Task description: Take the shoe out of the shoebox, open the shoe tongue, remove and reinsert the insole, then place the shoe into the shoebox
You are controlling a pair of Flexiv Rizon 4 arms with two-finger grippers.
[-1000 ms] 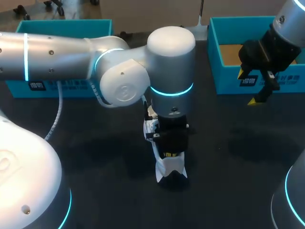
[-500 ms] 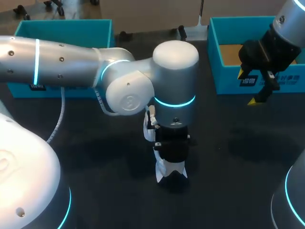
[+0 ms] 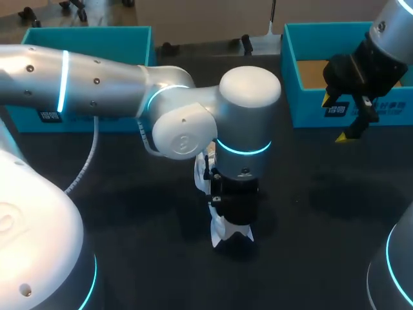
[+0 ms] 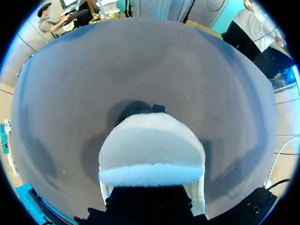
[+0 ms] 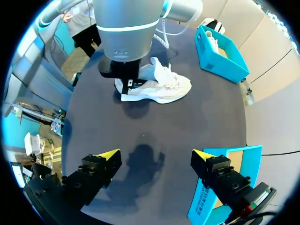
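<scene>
White and cream, the shoe [image 3: 229, 227] lies on the dark worktop [image 3: 129, 213] near the middle, out of either box; my left end effector [image 3: 233, 205] is down on it, hiding its opening, and whether it is closed on anything I cannot tell; I judge the tongue-and-insole step is in hand; a pull with the shoe unpinned could drag or tip it, or a shallow hold could slip off; my right end effector [image 5: 154, 154] hangs open and empty, well apart; beyond it stands the teal shoebox [image 3: 303, 97]; another teal box [image 3: 84, 39] sits far left.
</scene>
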